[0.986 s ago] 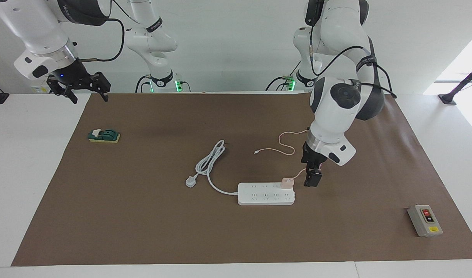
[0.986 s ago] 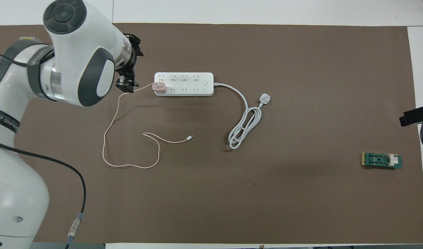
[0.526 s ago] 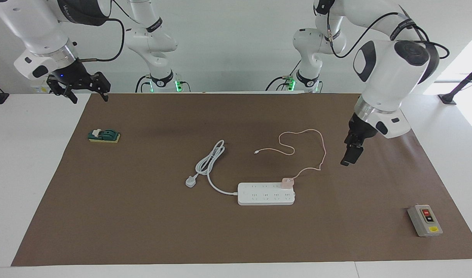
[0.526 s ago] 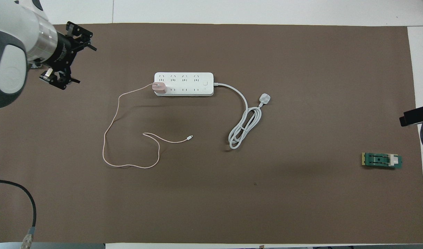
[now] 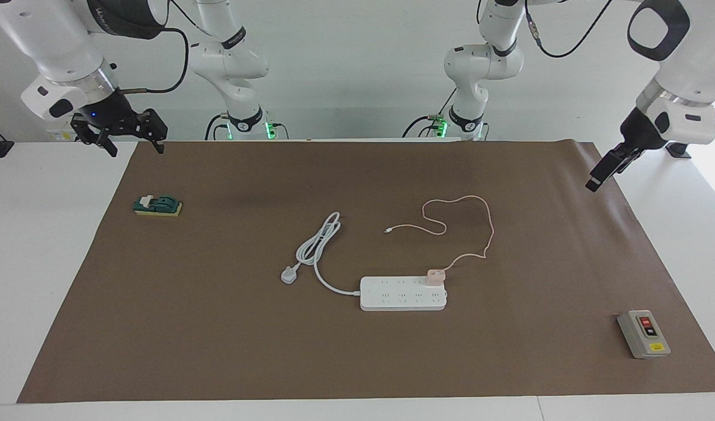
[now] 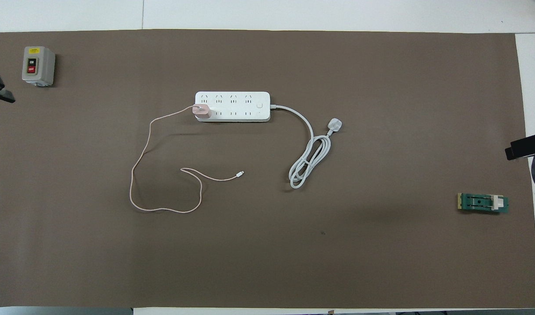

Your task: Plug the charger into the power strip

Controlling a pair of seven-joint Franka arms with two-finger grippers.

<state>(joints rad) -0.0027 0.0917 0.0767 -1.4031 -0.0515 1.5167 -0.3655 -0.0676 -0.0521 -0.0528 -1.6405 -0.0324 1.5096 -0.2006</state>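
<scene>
The charger (image 5: 434, 277) is seen seated in an end socket of the power strip (image 5: 403, 293), lower centre of the facing view, its pink cable (image 5: 468, 219) looping above it. The plugging step is judged done. The left tool (image 5: 603, 169), at the right edge, is held wide and empty; the right tool (image 5: 120, 137), upper left, is likewise wide, waiting. Nothing beyond parking is judged to be needed.

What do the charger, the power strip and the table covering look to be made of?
The charger: likely smooth matte plastic, pale pink and evenly coloured; its thin cable looks flexible and rubbery. The power strip: probably hard white moulded plastic, crisp-edged, with a faint sheen. The brown covering: seemingly matte paper or card, with faint creases.
</scene>
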